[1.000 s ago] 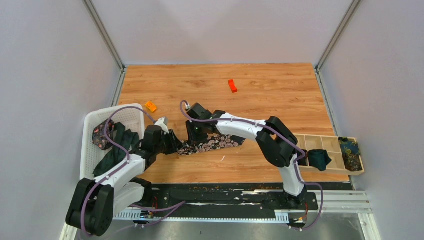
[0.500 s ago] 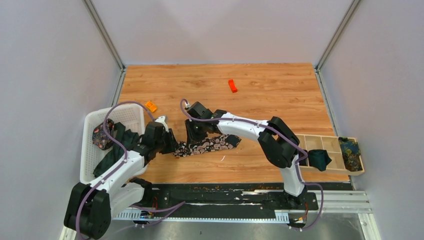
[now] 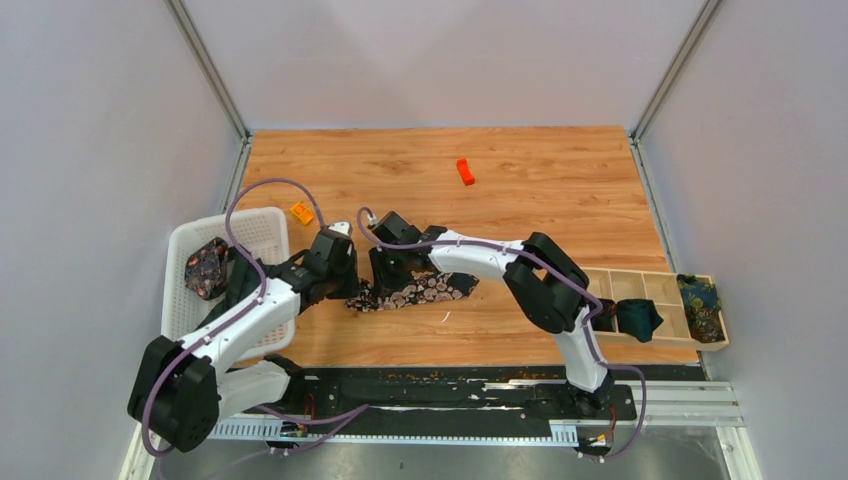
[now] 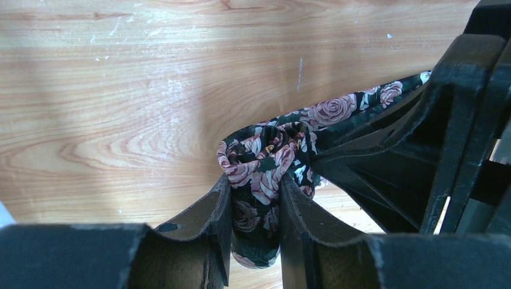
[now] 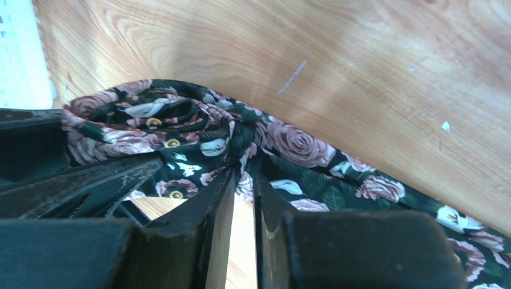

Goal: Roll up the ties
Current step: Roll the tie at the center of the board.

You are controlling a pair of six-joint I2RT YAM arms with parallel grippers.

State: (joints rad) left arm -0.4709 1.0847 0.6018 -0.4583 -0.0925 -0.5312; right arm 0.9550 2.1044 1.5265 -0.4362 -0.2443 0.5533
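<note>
Working on floral tie [image 3: 418, 288], flat on table [image 3: 520, 180], long axis running L–R btw the two grippers. Pinched at its coiled end by left gripper [image 4: 256, 201], w/ fingers narrow, fabric filling the gap and a small loose roll bulging just past the tips. Pinched again by right gripper [image 5: 243, 180] just beside that roll, w/ fingers nearly together and only a gathered fold of cloth at the tips; can't tell how firm.

Seen from right fingertips: roll to the left, touching; unrolled tail trailing off to the right, away from both grippers. Seen from left fingertips: tail stretching ahead and to the right, under the right gripper's body.

Judged early in the roll, approx. one turn made, most of the length flat. Next move prob. hinges on that axis: need to roll along the tail, i.e. away from left tips, out past right tips. Left nearer the coil, so likely the one to turn it; right better placed for keeping the tail taut. Risk: loose coil slumping or going skew if tail slackens.
</note>
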